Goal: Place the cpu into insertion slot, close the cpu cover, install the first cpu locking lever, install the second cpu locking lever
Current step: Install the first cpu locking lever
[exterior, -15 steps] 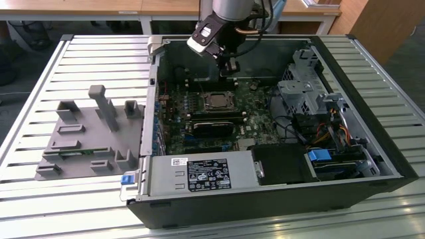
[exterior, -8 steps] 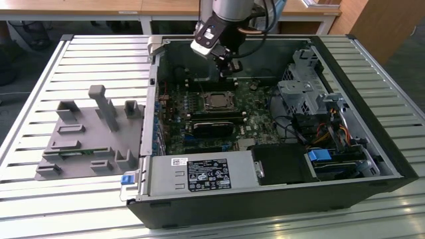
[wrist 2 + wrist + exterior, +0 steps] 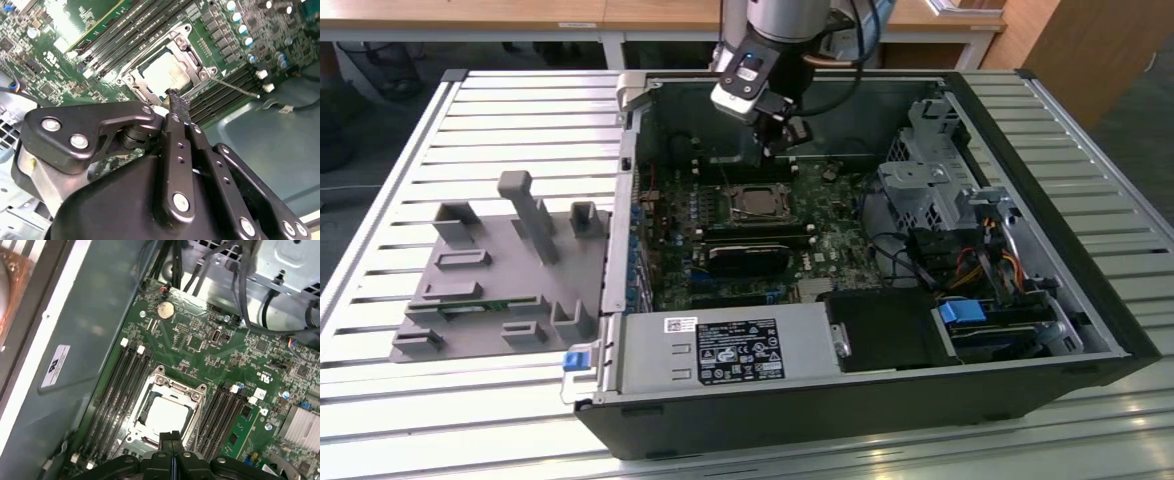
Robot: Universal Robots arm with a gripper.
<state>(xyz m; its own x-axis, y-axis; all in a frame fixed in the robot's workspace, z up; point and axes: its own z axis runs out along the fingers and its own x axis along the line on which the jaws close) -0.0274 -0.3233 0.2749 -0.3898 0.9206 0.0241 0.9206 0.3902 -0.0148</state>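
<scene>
Claw (image 3: 171, 436) pinched together, tips just beside edge of seated cpu (image 3: 165, 413).

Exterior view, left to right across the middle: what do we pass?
Grey fixture → cpu → drive cage → black case rim.

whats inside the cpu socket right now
The cpu lies in the socket, its pale top showing through the window of the cover. The cover's frame hides the chip's edges, the shut gripper blocks one side, and whatever lies underneath the chip cannot be seen.
</scene>
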